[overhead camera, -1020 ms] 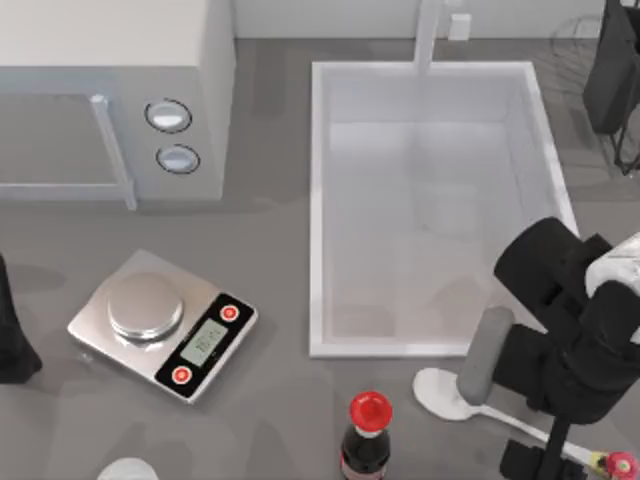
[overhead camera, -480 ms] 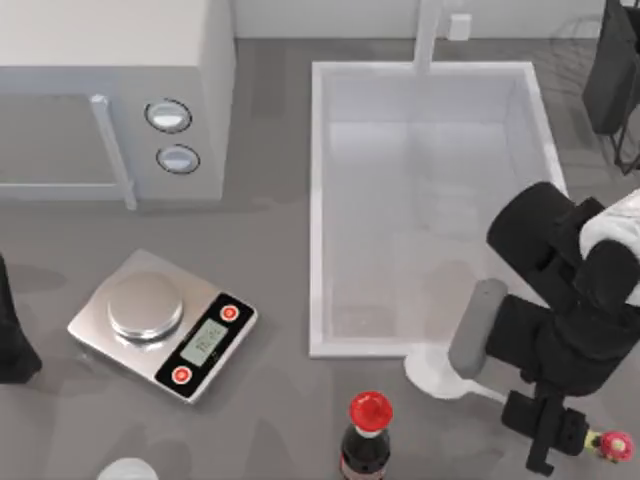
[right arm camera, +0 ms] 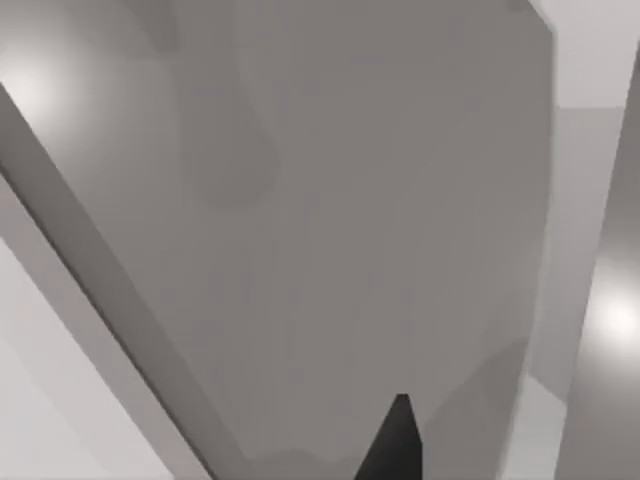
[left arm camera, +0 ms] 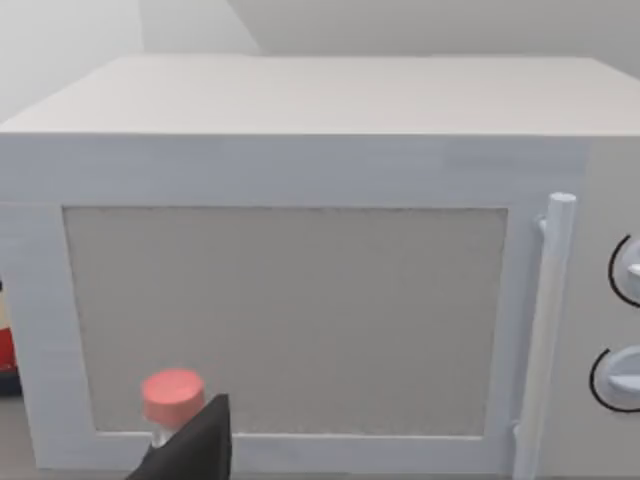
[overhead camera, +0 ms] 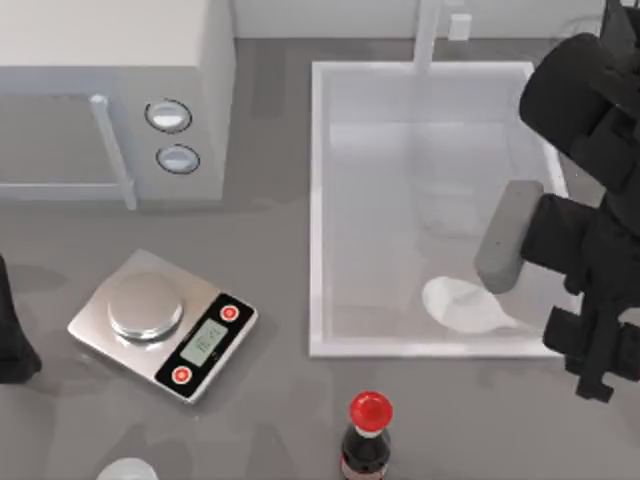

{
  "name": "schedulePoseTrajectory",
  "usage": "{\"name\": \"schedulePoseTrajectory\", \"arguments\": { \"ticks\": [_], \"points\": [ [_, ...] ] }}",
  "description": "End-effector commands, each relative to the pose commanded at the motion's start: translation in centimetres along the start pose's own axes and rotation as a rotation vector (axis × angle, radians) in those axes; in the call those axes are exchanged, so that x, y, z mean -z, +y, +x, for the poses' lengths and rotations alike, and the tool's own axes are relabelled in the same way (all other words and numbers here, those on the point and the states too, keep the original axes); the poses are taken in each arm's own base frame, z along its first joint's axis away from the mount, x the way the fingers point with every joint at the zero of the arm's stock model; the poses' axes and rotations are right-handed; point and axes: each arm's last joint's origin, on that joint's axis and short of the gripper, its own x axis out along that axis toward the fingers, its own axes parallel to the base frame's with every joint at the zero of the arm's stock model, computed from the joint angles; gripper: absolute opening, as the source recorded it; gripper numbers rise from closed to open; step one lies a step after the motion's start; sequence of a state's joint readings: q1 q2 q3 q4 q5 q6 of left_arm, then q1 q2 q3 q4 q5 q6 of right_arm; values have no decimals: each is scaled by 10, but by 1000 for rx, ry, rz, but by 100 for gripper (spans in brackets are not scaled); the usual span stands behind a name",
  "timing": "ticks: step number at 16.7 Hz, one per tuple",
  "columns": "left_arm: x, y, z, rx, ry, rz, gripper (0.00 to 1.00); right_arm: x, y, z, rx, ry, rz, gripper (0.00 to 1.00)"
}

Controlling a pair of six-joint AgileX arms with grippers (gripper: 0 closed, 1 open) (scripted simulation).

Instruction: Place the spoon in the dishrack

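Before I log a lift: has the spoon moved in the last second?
Yes. The spoon has gone from the counter in front of the sink to over the basin's front right part, carried by the right gripper.

The white spoon [overhead camera: 463, 304], its wide oval bowl showing, sits over the near right part of the sink basin, while the dishrack's [overhead camera: 573, 45] thin dark wires stand at the desk's far right corner.

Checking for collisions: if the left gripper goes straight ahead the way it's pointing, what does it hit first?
Probably the red-capped bottle just ahead of the left gripper, then the microwave door behind; depth is unclear.
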State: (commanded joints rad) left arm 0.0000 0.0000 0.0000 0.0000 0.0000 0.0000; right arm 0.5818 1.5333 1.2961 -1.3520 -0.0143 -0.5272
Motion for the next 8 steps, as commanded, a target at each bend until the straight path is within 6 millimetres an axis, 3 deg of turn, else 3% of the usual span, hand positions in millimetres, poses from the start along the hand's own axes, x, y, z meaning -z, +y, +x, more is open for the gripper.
{"name": "schedulePoseTrajectory", "arguments": {
  "ticks": [4,8],
  "points": [
    [0,0,0,0,0,0,100,13,7,-45,19,-32,8,0],
    [0,0,0,0,0,0,100,15,8,-49,22,-37,10,0]
  ]
}}
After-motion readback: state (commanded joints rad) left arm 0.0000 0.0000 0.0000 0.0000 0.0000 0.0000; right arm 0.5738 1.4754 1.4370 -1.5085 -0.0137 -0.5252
